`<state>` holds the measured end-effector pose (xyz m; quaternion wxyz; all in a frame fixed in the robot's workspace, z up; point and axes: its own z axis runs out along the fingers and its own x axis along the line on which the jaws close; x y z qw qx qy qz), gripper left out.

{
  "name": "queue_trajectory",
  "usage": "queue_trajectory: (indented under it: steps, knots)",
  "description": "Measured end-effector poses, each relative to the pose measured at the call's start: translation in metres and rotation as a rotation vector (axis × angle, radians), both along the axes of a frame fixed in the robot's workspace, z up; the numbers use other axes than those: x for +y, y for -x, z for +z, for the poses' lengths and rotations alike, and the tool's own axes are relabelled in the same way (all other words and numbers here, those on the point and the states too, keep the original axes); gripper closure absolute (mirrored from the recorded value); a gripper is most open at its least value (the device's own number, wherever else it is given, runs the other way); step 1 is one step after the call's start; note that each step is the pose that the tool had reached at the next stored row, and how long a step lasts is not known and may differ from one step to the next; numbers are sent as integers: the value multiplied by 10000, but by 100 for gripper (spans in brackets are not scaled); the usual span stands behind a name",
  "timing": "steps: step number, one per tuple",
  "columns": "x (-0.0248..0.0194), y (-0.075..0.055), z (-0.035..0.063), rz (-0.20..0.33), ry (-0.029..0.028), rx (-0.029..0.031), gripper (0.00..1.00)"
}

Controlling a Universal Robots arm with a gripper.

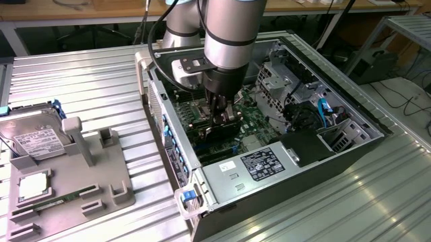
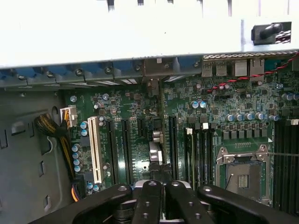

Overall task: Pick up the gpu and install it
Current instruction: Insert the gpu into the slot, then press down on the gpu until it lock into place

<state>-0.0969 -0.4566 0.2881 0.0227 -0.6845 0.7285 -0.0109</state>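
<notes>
Deep inside the open case [image 1: 350, 113] my gripper [image 1: 222, 117] stands over the motherboard [image 2: 210, 121], fingers [image 2: 148, 200] together at the gpu [image 1: 221, 132], a dark card standing edge-on and running down toward the slots. I judge pickup and seating unfinished: my fingers hold nothing, and I cannot tell whether the card's edge has entered a slot.

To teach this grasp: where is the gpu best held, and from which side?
By its thin upper edge, from straight above: the gpu stands on edge over the motherboard slots, leaving only that edge free. The gripper is shut but not holding it.
</notes>
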Motion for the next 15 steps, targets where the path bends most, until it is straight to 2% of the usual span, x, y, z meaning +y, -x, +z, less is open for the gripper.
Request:
queue_trajectory:
  steps: [10, 15]
  knots:
    - [0, 0, 0, 0, 0, 0, 89]
    - [0, -62, 0, 3, 0, 1, 89]
